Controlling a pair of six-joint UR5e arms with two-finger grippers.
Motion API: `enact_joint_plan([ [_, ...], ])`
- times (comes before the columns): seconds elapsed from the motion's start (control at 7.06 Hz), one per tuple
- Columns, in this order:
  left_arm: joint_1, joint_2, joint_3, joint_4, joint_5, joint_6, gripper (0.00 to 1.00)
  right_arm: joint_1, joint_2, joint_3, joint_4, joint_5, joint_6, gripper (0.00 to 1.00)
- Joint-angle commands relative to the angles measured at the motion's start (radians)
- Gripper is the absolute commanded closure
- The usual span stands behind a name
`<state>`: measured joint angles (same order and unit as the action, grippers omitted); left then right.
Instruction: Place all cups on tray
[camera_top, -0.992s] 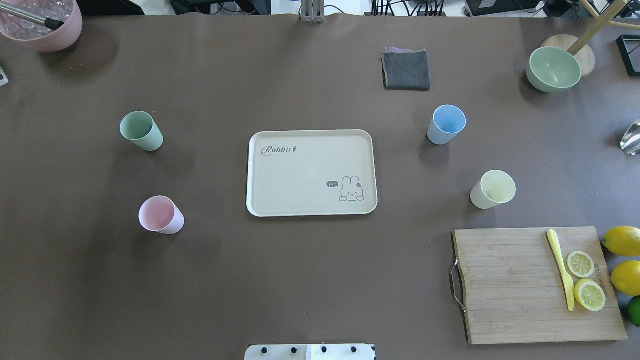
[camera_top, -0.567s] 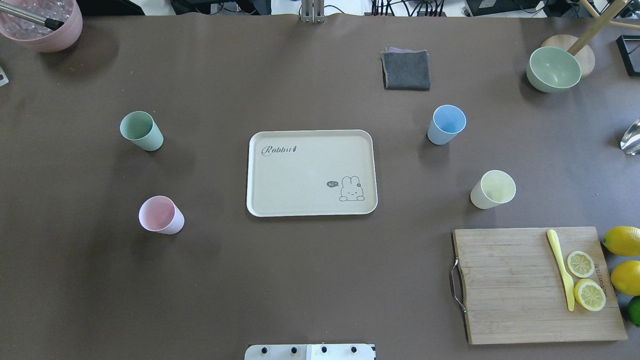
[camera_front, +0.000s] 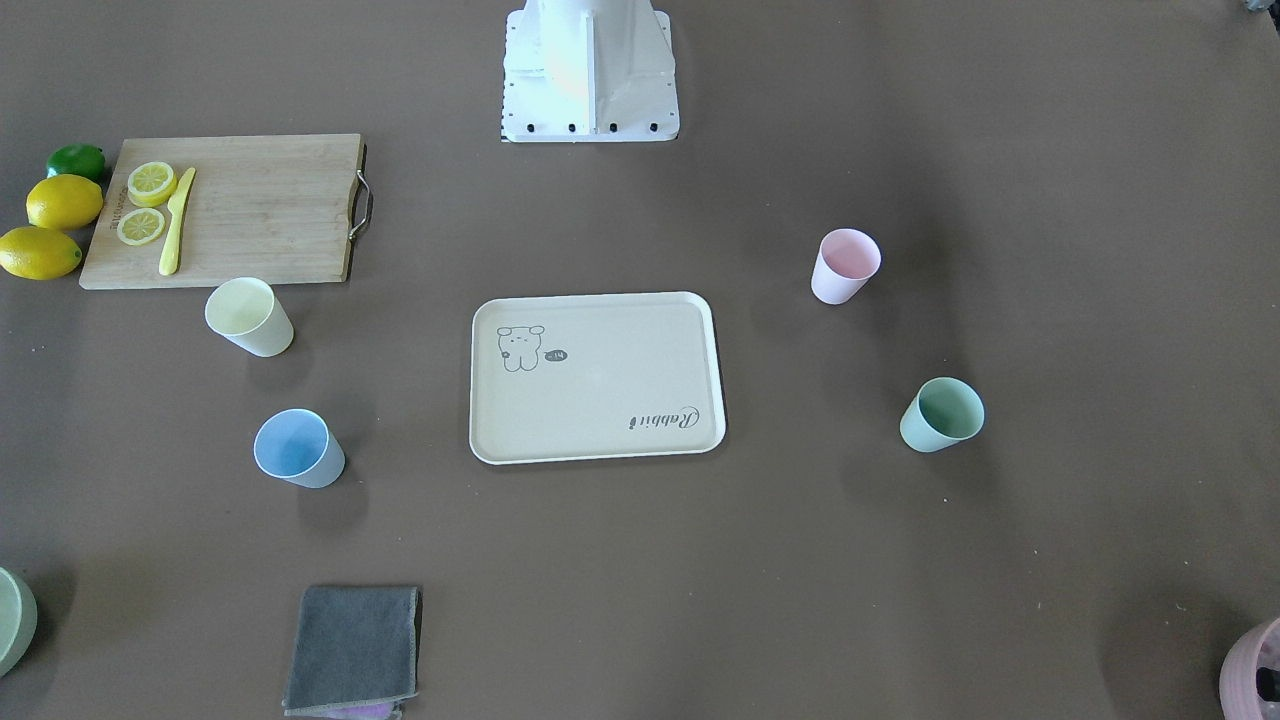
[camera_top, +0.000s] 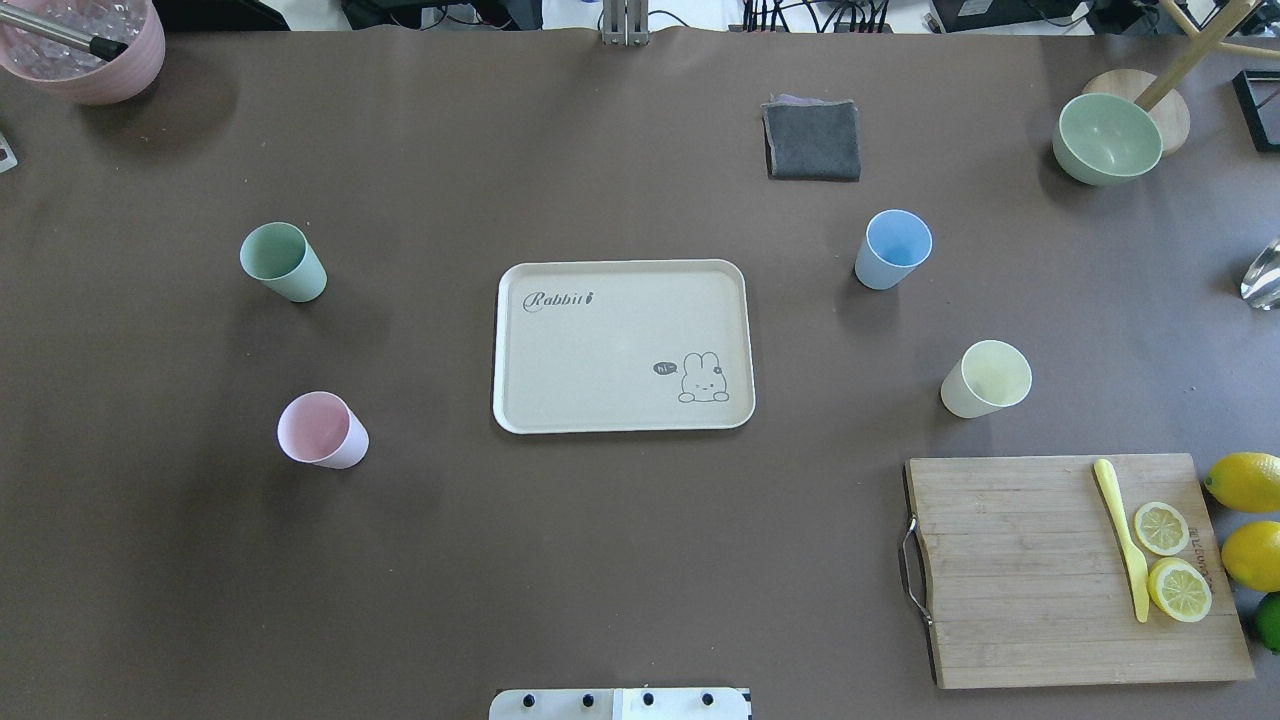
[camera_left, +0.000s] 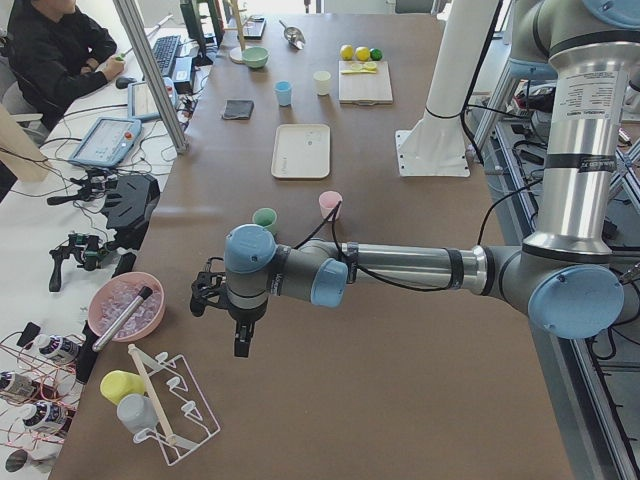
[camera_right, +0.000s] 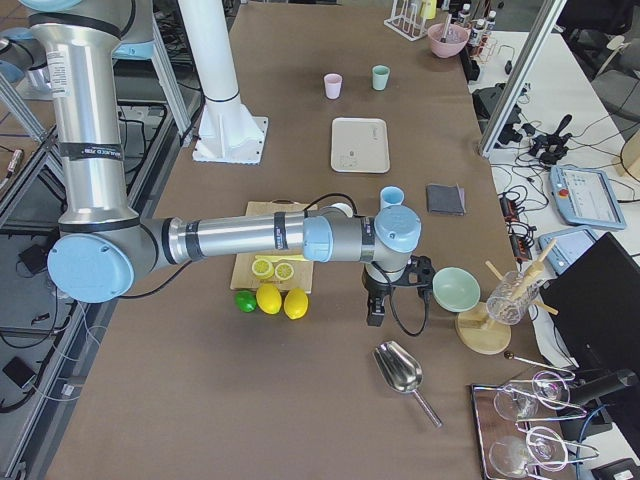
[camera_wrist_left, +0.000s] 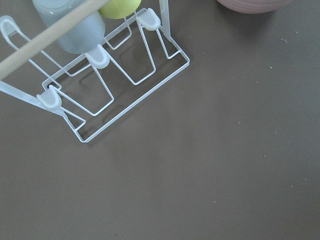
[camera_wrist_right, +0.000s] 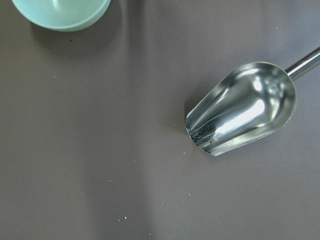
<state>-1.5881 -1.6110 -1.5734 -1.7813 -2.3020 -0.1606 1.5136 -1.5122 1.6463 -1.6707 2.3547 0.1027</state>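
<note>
Left pincer (camera_left: 241, 345) and right pincer (camera_right: 375, 316) both point straight down, outstretched (open or closed, cannot tell).

obstacles: four cups (camera_top: 283, 262) flanking tray (camera_top: 600, 350) | room: wide gaps between all

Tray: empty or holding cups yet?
Empty. The tray bears only its print; the pink cup, green cup, blue cup and cream cup stand apart on the table.

Our left arm (camera_left: 400, 268) reaches out level, left gripper (camera_left: 242, 338) pointing down; right arm (camera_right: 240, 238) and right gripper (camera_right: 375, 312) likewise. Neither grips anything.
</note>
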Motion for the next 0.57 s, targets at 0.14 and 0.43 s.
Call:
enact_joint_plan([
  [0.14, 0.060, -0.012, -0.019, -0.006, -0.034, -0.026, 0.02, 0.000, 0.001, 0.010, 0.000, 0.000, -0.001, 0.00],
  [0.43, 0.145, -0.033, -0.001, -0.107, -0.027, -0.097, 0.02, 0.000, 0.001, 0.018, 0.000, 0.002, -0.003, 0.00],
])
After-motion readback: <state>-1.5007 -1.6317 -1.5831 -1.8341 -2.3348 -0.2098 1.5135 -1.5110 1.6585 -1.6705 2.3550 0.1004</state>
